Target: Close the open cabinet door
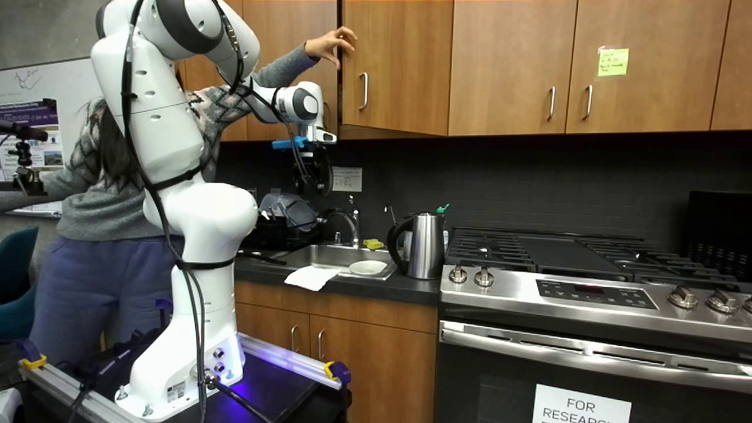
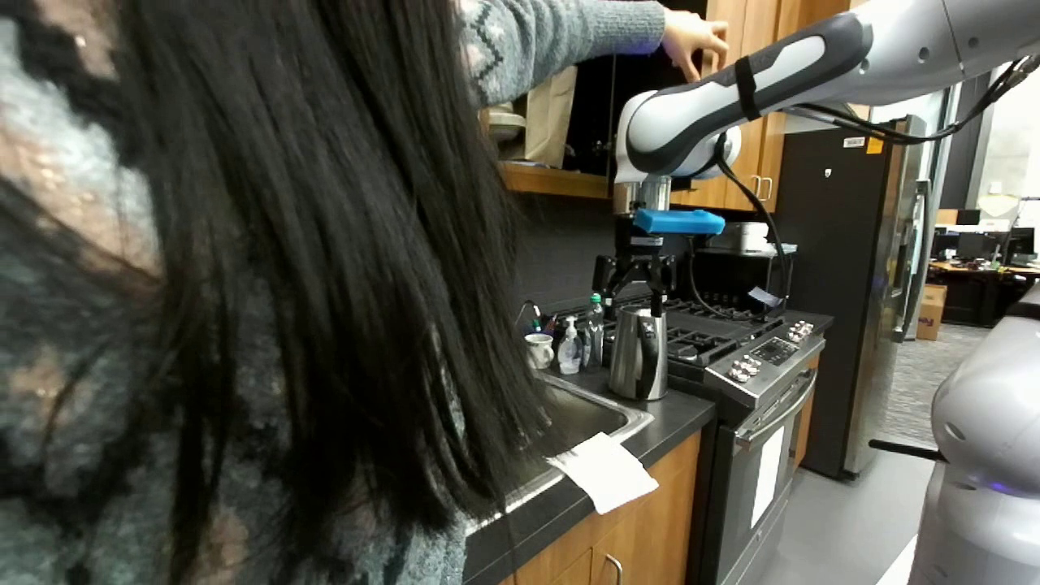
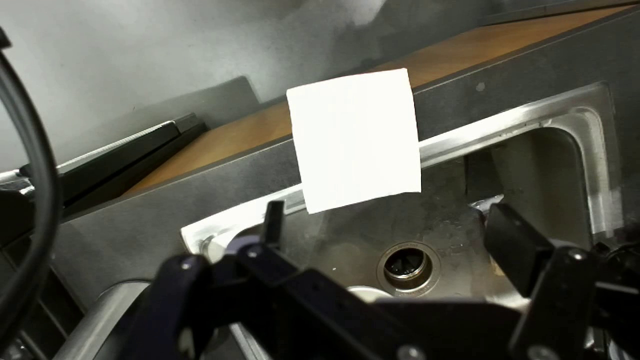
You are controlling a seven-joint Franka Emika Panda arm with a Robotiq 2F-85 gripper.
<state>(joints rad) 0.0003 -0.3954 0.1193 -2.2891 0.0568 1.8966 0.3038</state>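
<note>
The open cabinet door (image 1: 405, 64) is a tall brown wooden panel with a slim silver bar handle (image 1: 363, 91). It stands ajar in an exterior view, its handle-side edge swung out from the cabinet row. A person's hand (image 1: 335, 44) is raised beside that edge; whether it touches the wood I cannot tell. My gripper (image 2: 634, 305) points down, lower than the door and apart from it. In the wrist view its fingers (image 3: 273, 223) are spread wide over the sink, with nothing between them. The door does not show in the wrist view.
The person (image 1: 135, 176) stands close behind my arm. Below the gripper are the sink (image 3: 545, 117), a white paper sheet (image 3: 355, 140) on its front rim and a steel kettle (image 1: 426, 247). The stove (image 1: 587, 282) adjoins the counter. Further upper cabinets (image 1: 511, 64) flank the door.
</note>
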